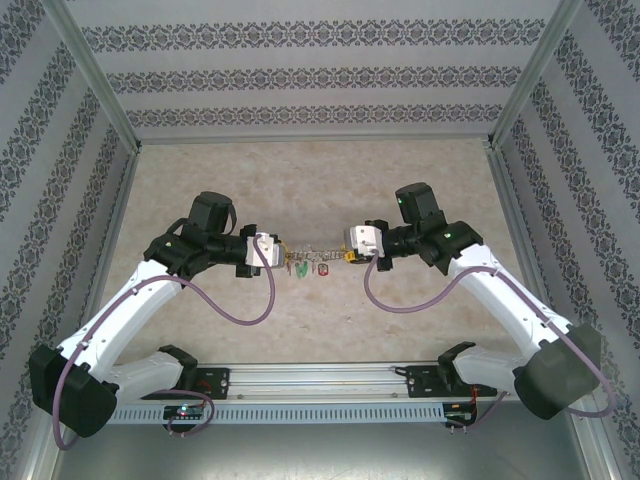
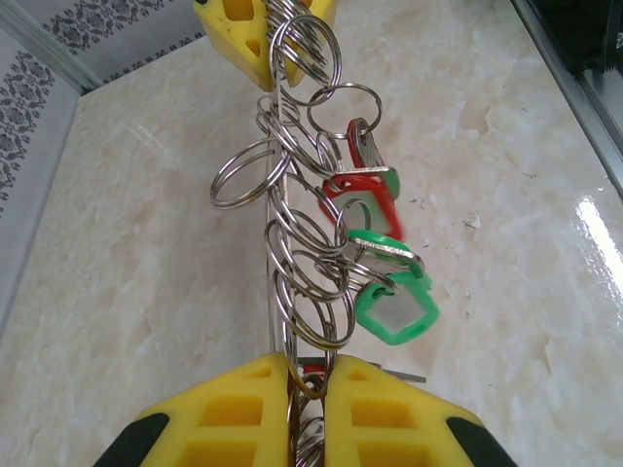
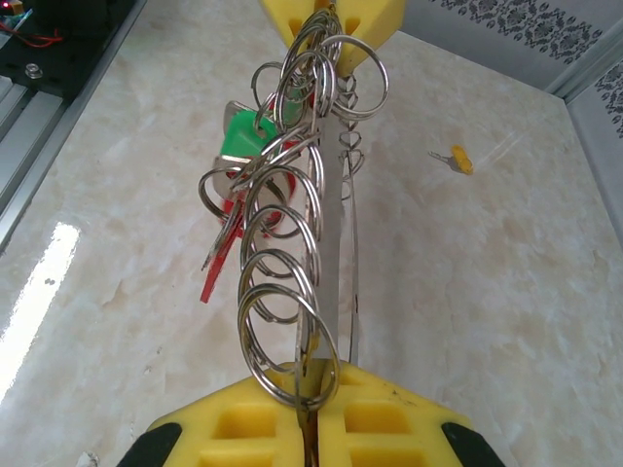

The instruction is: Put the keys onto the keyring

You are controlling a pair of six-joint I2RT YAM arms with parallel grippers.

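The keyring (image 1: 312, 256) is a thin wire loop stretched level between my two grippers above the table's middle. Several small split rings hang along its wire (image 2: 274, 282), with a red-tagged key (image 2: 362, 192) and green-tagged keys (image 2: 395, 313) dangling from them. My left gripper (image 2: 307, 368) is shut on one end of the loop, with split rings bunched between its yellow fingers (image 2: 234, 409). My right gripper (image 3: 311, 377) is shut on the other end (image 3: 334, 253). From that side the green tag (image 3: 241, 138) and red tag (image 3: 220, 265) hang to the left of the wire.
A small yellow piece (image 3: 459, 159) lies alone on the beige marble tabletop (image 1: 400, 180). Patterned walls and metal posts (image 1: 95, 75) close in the sides and back. The arms' base rail (image 1: 320, 380) runs along the near edge.
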